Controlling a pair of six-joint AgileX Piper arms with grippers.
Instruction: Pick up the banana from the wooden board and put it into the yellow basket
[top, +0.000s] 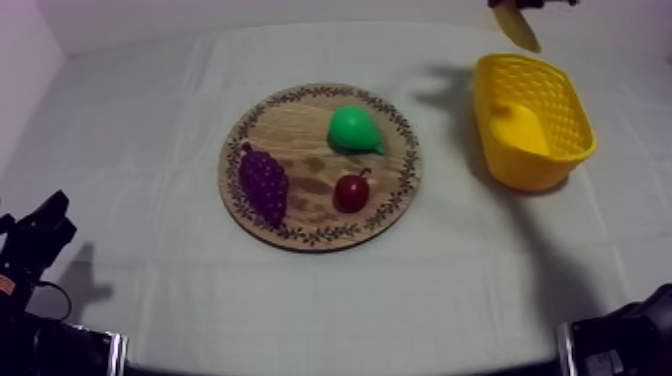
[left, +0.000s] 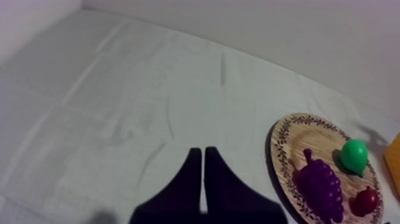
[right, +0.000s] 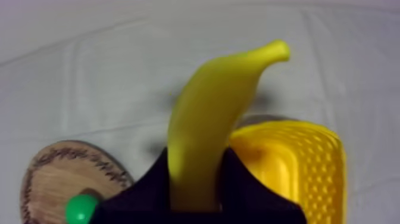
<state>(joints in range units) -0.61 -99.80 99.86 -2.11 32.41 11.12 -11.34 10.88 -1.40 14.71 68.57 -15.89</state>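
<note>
My right gripper (right: 196, 190) is shut on the yellow banana (right: 208, 125), which sticks out beyond the fingers and hangs in the air beside the yellow basket (right: 297, 167). From above, the banana (top: 518, 25) hangs at the far edge, just behind the yellow basket (top: 535, 120), with the right gripper (top: 520, 3) holding its upper end. The round wooden board (top: 320, 165) carries a green pear (top: 353, 130), purple grapes (top: 264, 183) and a small red fruit (top: 351, 192). My left gripper (left: 204, 179) is shut on nothing, low over the cloth to the left of the board (left: 297, 137).
The basket stands at the right side of the table, with a stretch of bare cloth between it and the board. My left arm (top: 35, 250) rests at the near left corner. Part of the right arm (top: 620, 340) shows at the near right corner.
</note>
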